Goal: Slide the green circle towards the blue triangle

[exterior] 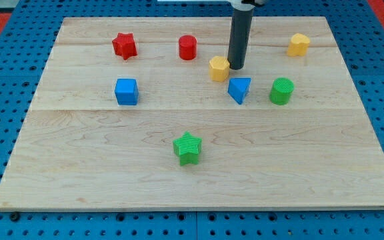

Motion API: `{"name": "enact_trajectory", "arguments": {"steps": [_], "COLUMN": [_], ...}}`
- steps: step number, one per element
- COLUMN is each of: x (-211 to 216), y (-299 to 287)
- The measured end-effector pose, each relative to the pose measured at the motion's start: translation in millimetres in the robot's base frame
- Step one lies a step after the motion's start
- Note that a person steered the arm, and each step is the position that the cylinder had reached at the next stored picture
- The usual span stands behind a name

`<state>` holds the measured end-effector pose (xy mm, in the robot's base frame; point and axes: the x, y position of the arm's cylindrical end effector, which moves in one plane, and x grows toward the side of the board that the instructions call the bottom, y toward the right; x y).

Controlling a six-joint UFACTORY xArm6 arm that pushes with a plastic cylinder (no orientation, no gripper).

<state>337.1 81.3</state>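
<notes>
The green circle [281,91] stands on the wooden board [192,173] right of centre. The blue triangle [239,89] lies just to its left, a small gap between them. My tip [236,67] comes down from the view's top and rests just above the blue triangle, touching or almost touching the right side of a yellow hexagon block [219,68]. The tip is up and to the left of the green circle, apart from it.
A red star [124,45] and a red cylinder [187,47] sit near the top. A yellow block [299,44] is at the top right. A blue cube [126,91] is at the left. A green star [188,148] is below centre.
</notes>
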Motion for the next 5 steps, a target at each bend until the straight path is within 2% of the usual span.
{"name": "enact_trajectory", "arguments": {"steps": [1, 2, 4, 5], "x": [20, 50, 77, 106], "y": [52, 68, 74, 100]}}
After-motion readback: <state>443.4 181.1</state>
